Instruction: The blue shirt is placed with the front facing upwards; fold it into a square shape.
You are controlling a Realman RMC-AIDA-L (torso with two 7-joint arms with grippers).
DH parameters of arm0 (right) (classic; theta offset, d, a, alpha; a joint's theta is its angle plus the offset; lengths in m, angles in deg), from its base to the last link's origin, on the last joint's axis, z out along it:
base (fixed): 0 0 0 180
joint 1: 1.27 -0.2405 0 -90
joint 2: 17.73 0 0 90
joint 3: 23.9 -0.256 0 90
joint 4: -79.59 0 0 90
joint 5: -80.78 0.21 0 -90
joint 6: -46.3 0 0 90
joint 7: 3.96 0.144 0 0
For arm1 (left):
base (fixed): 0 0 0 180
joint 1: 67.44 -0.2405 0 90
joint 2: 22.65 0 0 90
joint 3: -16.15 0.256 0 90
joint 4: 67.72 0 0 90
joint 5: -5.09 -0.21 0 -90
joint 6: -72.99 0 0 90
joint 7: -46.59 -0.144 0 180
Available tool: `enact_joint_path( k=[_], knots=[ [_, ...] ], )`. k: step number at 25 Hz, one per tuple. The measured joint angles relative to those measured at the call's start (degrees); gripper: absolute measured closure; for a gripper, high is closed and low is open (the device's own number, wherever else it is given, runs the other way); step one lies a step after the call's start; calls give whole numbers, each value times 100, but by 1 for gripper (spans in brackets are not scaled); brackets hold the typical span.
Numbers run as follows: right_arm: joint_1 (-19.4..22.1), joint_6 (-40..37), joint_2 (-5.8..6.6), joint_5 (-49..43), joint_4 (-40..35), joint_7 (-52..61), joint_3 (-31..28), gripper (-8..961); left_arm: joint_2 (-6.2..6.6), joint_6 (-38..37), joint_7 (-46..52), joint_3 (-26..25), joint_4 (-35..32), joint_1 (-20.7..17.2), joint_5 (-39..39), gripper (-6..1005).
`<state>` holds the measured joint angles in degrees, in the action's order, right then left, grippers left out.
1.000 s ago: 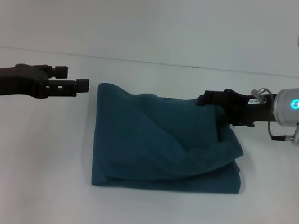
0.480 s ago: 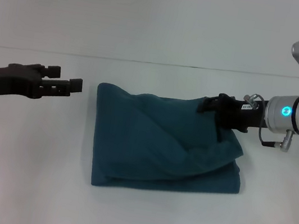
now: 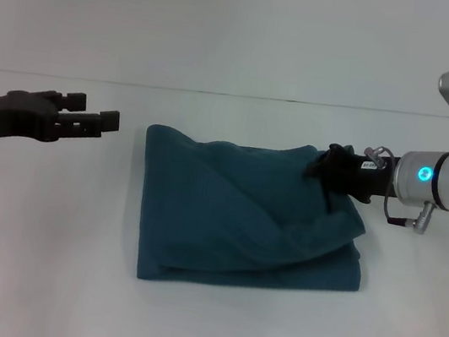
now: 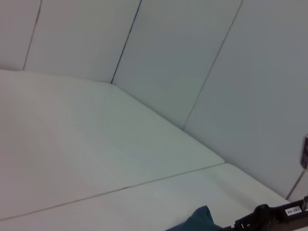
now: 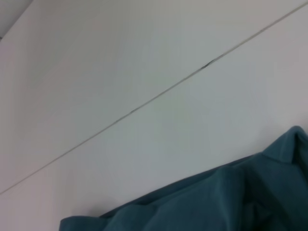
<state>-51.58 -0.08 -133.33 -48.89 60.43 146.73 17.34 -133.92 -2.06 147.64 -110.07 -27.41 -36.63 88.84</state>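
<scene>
One folded blue shirt (image 3: 250,224); left pincer (image 3: 100,119) open, right pincer (image 3: 323,169) gripping its corner.

Dark teal-blue folded cotton shirt (image 3: 246,219), plain, no lettering or print showing; darker shade in creases. Flat white table surface (image 3: 37,276) under shirt, pale, unpatterned, thin dark seam line behind shirt. Matte black left gripper (image 3: 100,120) left of shirt, on black arm. Black right gripper (image 3: 320,168) at shirt's far right corner, on silver-white arm with black bands and glowing cyan ring light (image 3: 425,175). Off-white wall panels beyond shirt, thin dark joints.
</scene>
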Motion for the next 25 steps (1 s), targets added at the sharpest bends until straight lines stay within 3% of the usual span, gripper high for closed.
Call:
enact_joint_path(
  k=[5, 10, 18, 25],
  knots=[
    [-7, 68, -52, 0, -9, -25, 7, 815, -3, 2, 0, -29, 0, -49, 0, 62],
    [79, 68, -69, 4, -63, -27, -20, 891, -15, 10, -19, -121, -25, -82, 1, 62],
    [380, 6, -97, 5, -548, -31, -35, 920, -50, 3, -29, -152, -26, -93, 2, 62],
    [491, -27, -45, 342, -582, -212, 0, 919, -64, 7, -11, -159, -23, -82, 2, 62]
  ],
)
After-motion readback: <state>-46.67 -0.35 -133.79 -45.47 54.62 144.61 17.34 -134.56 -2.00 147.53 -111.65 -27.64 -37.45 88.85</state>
